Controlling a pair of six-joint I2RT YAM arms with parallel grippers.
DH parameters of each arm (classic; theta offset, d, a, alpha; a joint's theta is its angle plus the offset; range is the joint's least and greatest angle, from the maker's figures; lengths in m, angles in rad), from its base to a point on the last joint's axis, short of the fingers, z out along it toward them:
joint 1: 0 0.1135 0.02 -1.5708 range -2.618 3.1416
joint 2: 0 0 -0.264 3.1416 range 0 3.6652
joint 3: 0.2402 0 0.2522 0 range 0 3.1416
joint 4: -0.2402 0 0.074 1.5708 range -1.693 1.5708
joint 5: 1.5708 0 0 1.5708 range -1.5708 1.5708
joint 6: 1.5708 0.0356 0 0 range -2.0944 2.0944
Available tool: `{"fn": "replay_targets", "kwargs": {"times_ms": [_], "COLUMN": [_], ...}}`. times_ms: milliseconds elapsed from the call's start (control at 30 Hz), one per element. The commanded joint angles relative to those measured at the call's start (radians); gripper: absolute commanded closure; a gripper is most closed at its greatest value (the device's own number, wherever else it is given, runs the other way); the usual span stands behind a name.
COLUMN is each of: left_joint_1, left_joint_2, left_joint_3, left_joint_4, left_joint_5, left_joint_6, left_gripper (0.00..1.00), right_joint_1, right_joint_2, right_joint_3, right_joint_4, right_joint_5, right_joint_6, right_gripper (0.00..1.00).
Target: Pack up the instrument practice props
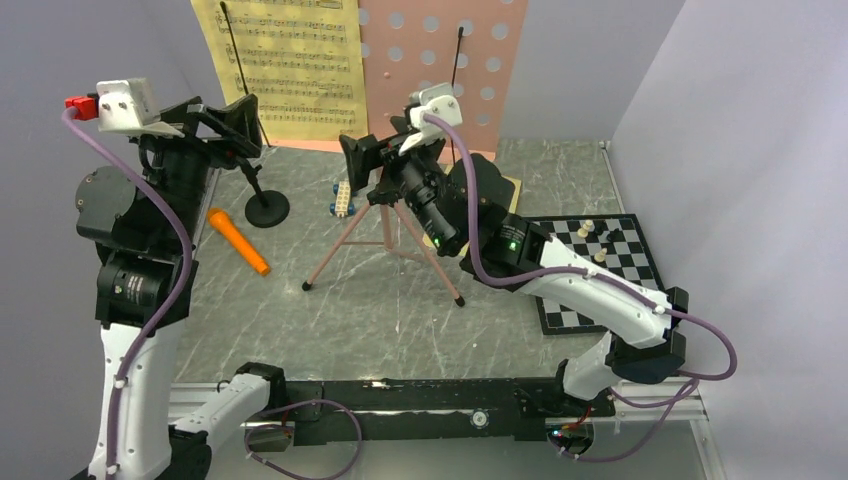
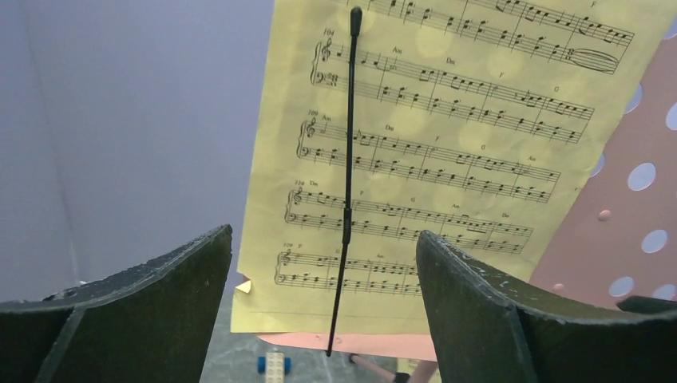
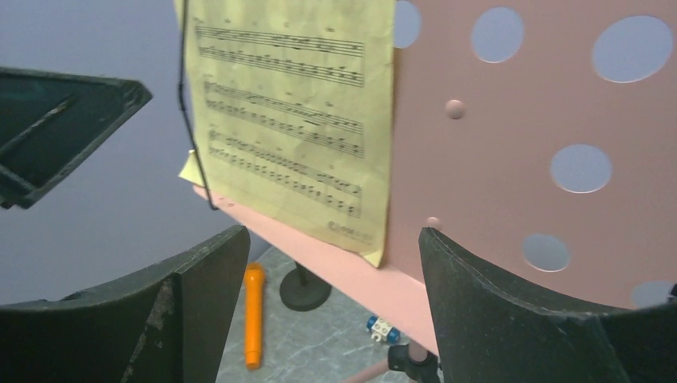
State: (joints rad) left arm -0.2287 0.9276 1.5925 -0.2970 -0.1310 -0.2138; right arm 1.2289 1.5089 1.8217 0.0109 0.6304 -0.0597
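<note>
Nearest, left of centre in the top view, the orange toy microphone (image 1: 238, 241) lies flat on the table (image 1: 380, 310). It looks hard, light, and prob. rolls, so take it across the middle of the body. Just behind it is the mic stand (image 1: 267, 208). Its round base is prob. the heavy part and the stem is thin, so grip the stem low.

At centre the pink music stand (image 1: 385, 235) is on three spread legs. It looks top-heavy w/ its perforated plate and may tip, so hold the post under the plate. Up at the plate, the left gripper (image 2: 323, 239) and right gripper (image 3: 334, 231) are both spread wide w/ nothing between the jaws.

Farthest, upper left of the frame, is the yellow sheet music (image 1: 285, 65). It is thin, floppy paper w/ a black wire (image 2: 348, 159) over it. Pinch the free lower edge gently.
</note>
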Motion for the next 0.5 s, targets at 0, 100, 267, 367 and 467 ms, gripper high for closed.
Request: {"fn": "replay_targets", "kwargs": {"times_ms": [0,100,267,367,467], "left_joint_1": [0.068,0.068,0.068,0.068,0.068], "left_joint_2": [-0.01,-0.008,-0.026,-0.031,-0.032], "left_joint_3": [-0.022,-0.035,-0.077,-0.092,-0.103], "left_joint_4": [0.063,0.089,0.133,0.144,0.149], "left_joint_5": [0.215,0.244,0.263,0.268,0.272], "left_joint_6": [-0.173,-0.185,-0.187,-0.181,-0.175], "left_gripper": [0.11,0.11,0.11,0.11,0.11], "right_joint_1": [-0.047,-0.067,-0.106,-0.116,-0.126], "right_joint_2": [0.016,0.047,0.083,0.108,0.143], "right_joint_3": [0.056,0.082,0.108,0.136,0.177], "right_joint_4": [-0.107,-0.146,-0.188,-0.217,-0.252], "right_joint_5": [-0.018,-0.03,-0.068,-0.069,-0.062], "right_joint_6": [0.089,0.133,0.226,0.264,0.3], "right_gripper": [0.17,0.17,0.17,0.17,0.17]}}
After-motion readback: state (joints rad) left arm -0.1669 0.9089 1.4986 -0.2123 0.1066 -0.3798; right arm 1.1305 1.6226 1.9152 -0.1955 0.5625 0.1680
